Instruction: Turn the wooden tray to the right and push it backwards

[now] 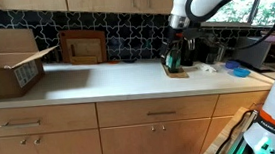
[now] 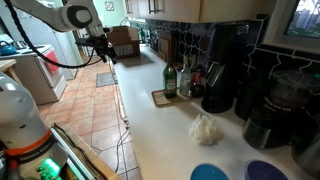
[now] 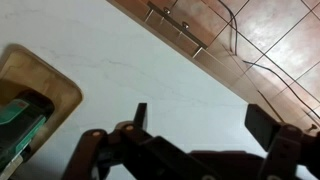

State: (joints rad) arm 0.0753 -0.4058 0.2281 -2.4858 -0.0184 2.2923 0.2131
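The wooden tray (image 1: 177,72) is small, light tan and low-rimmed, and lies on the white counter; it also shows in an exterior view (image 2: 160,98). Two or three bottles (image 1: 173,56) stand on it. In the wrist view the tray's rounded corner (image 3: 45,80) is at the left edge with a green bottle (image 3: 20,130) on it. My gripper (image 3: 200,120) is open and empty, hovering above bare counter beside the tray. In an exterior view the gripper (image 1: 178,31) hangs above the tray and bottles. It also shows in an exterior view (image 2: 103,50).
A big cardboard box (image 1: 6,63) and brown wooden cutting boards stand at the back of the counter. Coffee machines (image 2: 225,70), a crumpled white cloth (image 2: 207,128) and blue lids (image 1: 237,70) lie past the tray. The counter's front edge, drawer handles (image 3: 180,22) and tiled floor lie below.
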